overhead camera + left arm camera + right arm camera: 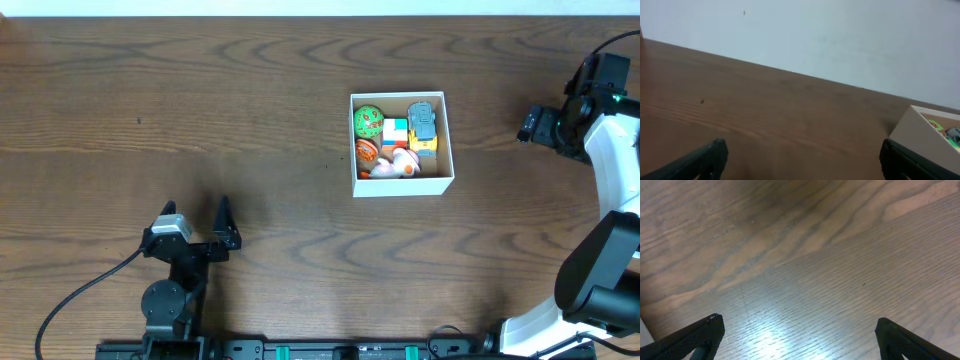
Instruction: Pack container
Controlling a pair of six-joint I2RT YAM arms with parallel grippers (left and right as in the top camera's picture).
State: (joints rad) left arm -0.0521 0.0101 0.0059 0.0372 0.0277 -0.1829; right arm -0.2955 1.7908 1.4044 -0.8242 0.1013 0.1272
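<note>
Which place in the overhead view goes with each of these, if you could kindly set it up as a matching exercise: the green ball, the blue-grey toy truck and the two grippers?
Things:
1. green ball
2. blue-grey toy truck
3. left gripper
4. right gripper

Places, as seen in the overhead view:
A. outside the container, to its right
B. inside the container, top-right corner
C. outside the container, to its lower left
D. inside the container, top-left corner

Pairs: 1-D, 2-B, 3-C, 4-A.
</note>
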